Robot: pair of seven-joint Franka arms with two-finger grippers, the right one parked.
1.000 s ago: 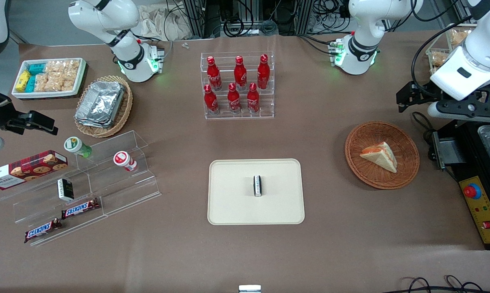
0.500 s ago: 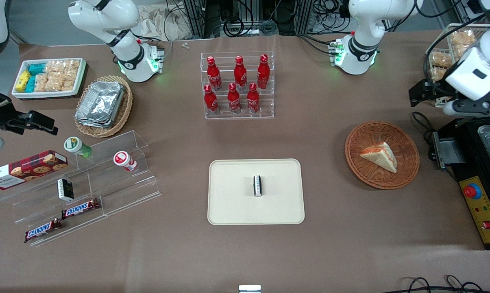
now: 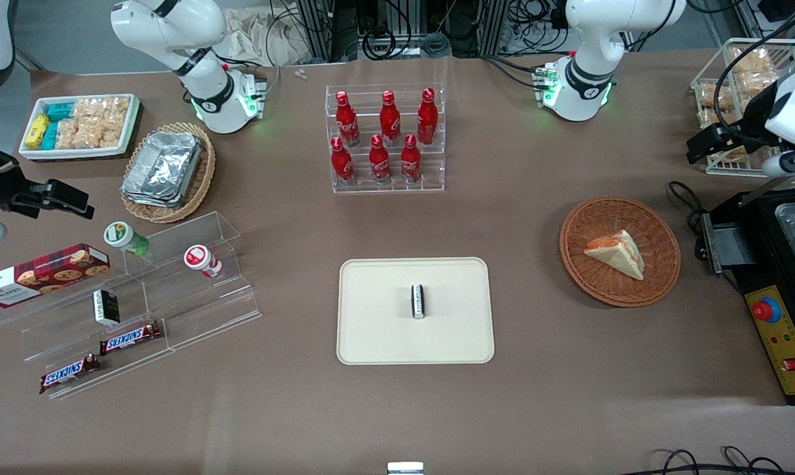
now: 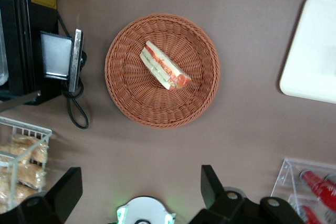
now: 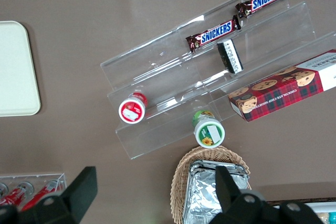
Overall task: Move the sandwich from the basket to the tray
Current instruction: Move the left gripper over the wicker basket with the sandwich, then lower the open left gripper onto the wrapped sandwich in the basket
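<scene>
The sandwich [image 3: 616,254] lies on its side in the basket [image 3: 661,277], well apart from the tray [image 3: 371,330]. It looks soft, light and easy to crush. The claw [image 4: 142,195] hangs high above the basket, wide open and empty. I judge a gentle hold across the bread faces is best.

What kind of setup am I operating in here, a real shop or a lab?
Most likely a lab mock-up of a snack counter: cola bottles in a clear rack, a sandwich in a basket, and cables and frames at the table edge. The left end effector is open, above the table near the basket.
</scene>
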